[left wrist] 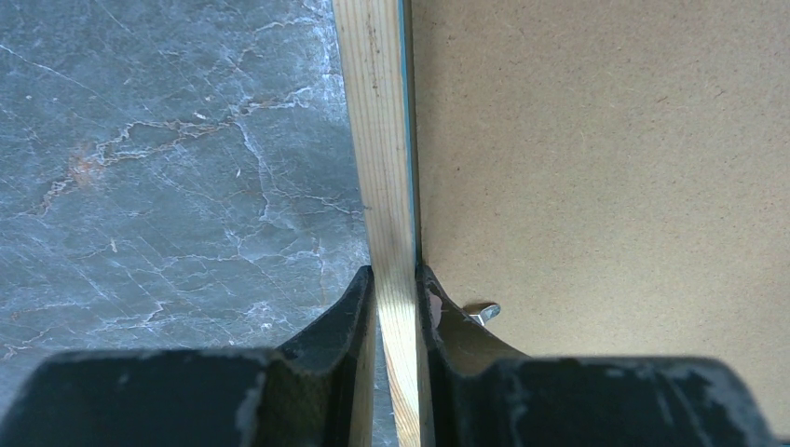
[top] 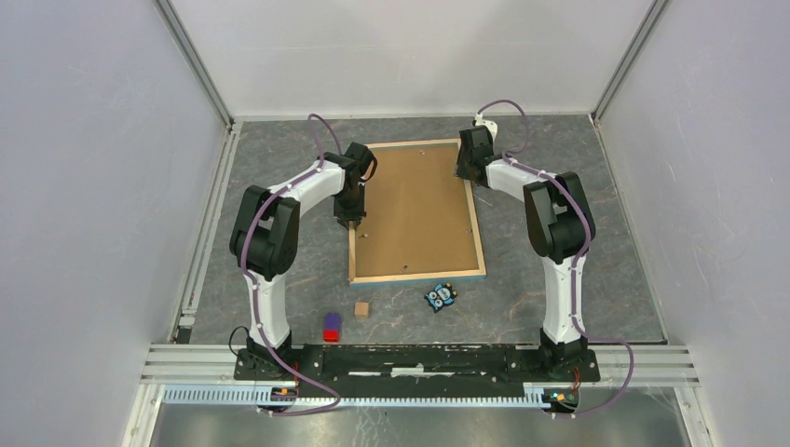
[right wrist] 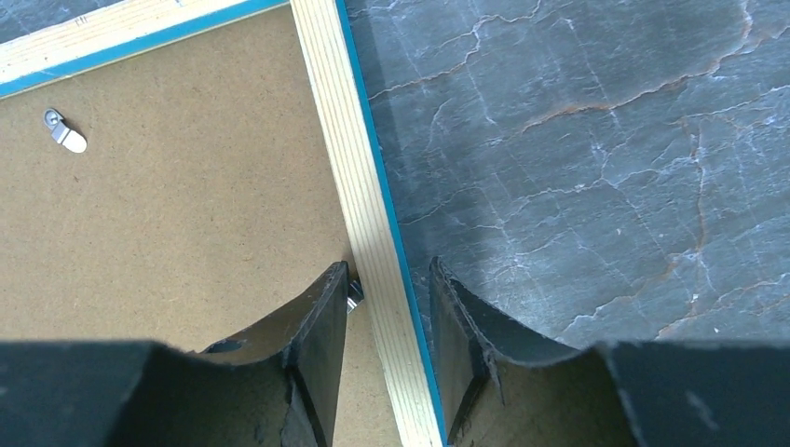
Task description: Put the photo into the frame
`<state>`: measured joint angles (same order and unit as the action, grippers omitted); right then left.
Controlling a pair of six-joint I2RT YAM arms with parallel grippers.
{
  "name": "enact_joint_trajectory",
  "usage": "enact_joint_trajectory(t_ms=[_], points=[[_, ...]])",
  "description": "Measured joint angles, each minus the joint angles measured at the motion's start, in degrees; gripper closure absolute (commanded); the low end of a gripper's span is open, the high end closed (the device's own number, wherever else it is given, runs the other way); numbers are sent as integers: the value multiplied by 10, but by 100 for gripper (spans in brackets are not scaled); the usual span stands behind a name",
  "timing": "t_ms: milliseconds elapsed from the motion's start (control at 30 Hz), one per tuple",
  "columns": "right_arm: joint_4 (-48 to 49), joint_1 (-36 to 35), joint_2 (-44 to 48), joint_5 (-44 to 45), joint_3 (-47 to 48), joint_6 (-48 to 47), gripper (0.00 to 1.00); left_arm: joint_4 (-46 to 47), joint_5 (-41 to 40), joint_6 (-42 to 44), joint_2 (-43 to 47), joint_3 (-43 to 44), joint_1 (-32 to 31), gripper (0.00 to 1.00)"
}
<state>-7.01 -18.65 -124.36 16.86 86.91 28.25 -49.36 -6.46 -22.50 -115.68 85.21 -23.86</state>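
Black left gripper (left wrist: 396, 279) shows along the bottom of its wrist view. Fingers are pinched onto the left rail of the large thin-rimmed rectangular frame (top: 416, 275), about mid-length: one finger on the outer wood side, one on the inner side by the board edge.

Right gripper (right wrist: 387, 275): fingers straddle the right rail near the far corner, with a narrow gap on each side, not touching.

Counts: two arms, one frame, one plain brown backing board (top: 415, 205). Three small silver turn clips (right wrist: 65, 130) seen: two in the right wrist view, one beside the left inner finger.

Both arms reach forward, elbows raised, wrists pointing down at opposite long rails.

Frame lies flat, back up, mid-table on the grey marbled tabletop (top: 559, 307). Rim is light wood with a blue strip along its edge, and the board sits inside it.

Near the frame's front edge but apart from it: purple-and-red block (top: 331, 326), small tan cube (top: 360, 308), blue owl-faced toy (top: 440, 296).
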Motion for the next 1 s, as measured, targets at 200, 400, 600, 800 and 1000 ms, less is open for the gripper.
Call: enact_joint_trajectory(t_ms=[200, 400, 600, 800, 1000], points=[[1, -2, 0, -3, 0, 1, 69, 0, 0, 0, 0, 0, 0, 98], [10, -2, 6, -4, -11, 2, 65, 0, 1, 0, 0, 0, 0, 98], [5, 0, 6, -10, -9, -13, 41, 0, 1, 0, 0, 0, 0, 98], [-5, 4, 7, -37, -5, -59, 25, 0, 2, 0, 0, 0, 0, 89], [-19, 5, 19, -57, -12, -110, 32, 2, 24, 1, 7, -3, 3, 57]])
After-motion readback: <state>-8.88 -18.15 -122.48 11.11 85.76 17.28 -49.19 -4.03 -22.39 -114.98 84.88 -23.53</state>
